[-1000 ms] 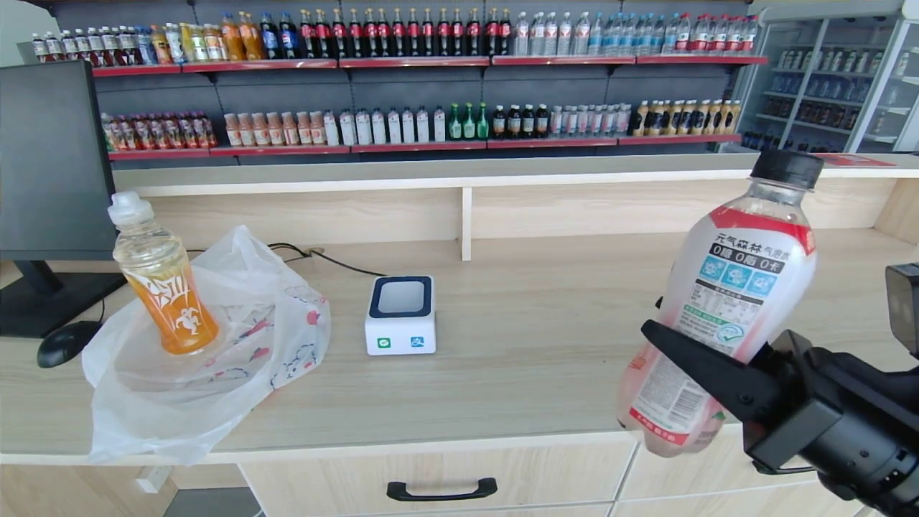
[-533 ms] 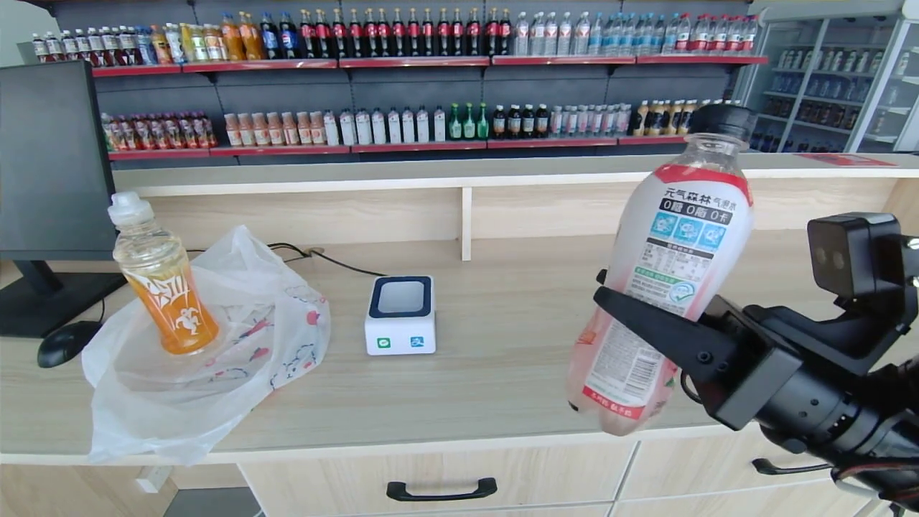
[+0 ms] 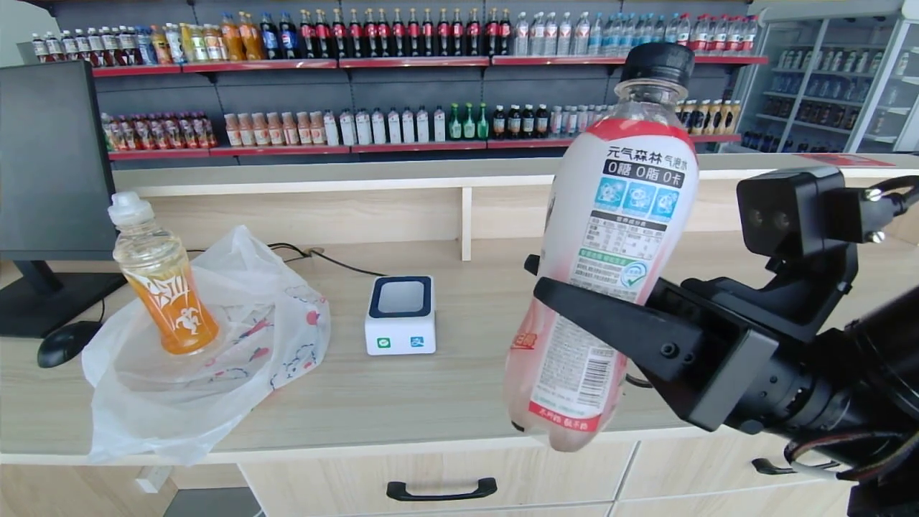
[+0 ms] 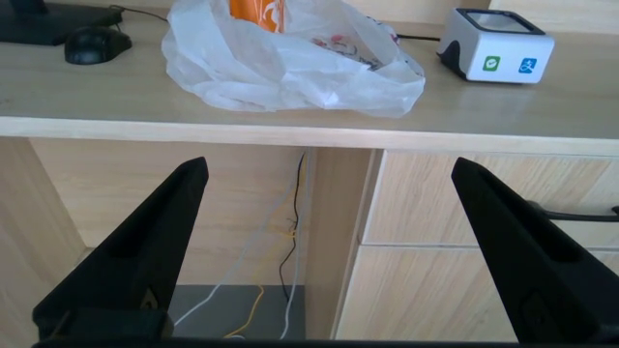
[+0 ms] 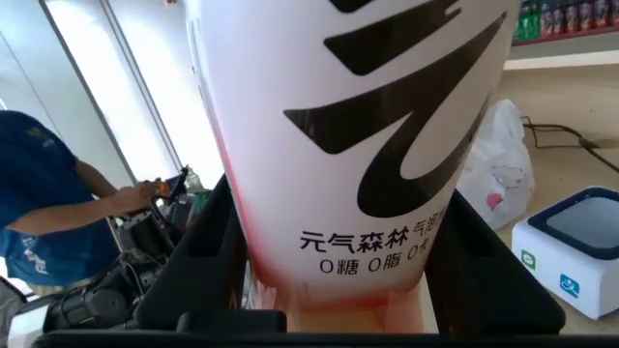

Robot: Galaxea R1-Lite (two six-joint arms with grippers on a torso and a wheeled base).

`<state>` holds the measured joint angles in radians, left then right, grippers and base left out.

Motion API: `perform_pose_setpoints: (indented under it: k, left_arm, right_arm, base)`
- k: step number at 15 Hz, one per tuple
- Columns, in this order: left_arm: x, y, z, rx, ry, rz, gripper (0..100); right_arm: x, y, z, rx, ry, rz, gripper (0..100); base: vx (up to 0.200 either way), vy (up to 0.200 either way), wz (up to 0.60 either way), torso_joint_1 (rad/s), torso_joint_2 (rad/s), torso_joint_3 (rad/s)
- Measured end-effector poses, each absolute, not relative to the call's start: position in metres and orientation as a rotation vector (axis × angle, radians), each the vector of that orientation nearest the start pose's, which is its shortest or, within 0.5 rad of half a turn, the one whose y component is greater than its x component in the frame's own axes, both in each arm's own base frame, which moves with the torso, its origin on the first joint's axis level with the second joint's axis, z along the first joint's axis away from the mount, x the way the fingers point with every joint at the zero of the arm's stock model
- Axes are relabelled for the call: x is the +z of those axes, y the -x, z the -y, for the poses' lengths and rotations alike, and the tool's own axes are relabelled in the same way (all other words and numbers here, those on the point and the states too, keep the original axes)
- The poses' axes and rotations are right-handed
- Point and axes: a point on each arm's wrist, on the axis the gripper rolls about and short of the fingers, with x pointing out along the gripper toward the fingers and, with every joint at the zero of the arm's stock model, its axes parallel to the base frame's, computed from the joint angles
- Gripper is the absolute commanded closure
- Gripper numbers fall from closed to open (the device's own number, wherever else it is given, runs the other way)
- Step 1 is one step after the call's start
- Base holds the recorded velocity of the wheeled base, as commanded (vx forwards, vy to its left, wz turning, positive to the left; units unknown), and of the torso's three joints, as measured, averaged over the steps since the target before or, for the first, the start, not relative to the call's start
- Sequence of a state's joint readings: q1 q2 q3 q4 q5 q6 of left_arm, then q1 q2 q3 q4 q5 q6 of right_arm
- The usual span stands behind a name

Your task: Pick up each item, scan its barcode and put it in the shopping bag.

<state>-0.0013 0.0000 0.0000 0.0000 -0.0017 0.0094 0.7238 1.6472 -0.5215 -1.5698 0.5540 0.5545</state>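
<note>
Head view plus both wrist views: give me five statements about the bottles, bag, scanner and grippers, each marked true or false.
1. The right gripper is shut on the pink bottle. True.
2. The pink bottle rests on the scanner. False: it is held in the air, to the scanner's right and apart from it.
3. The orange bottle stands cap up in the shopping bag. True.
4. The left gripper holds a bottle. False: it is open and empty, in front of the counter.
5. The scanner lies inside the shopping bag. False: it stands on the counter beside the shopping bag.
</note>
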Motion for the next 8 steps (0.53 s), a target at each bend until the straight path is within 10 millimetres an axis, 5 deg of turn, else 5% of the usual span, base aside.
perform_pose_setpoints:
  k: [8]
  left_arm:
    - [0.075, 0.023, 0.0, -0.002, -0.009, 0.0, 0]
  right_arm:
    - [0.237, -0.188, -0.192, 1.518, -0.548, 0.107, 100]
  base:
    - [0.0, 0.0, 0.0, 0.0, 0.0, 0.0]
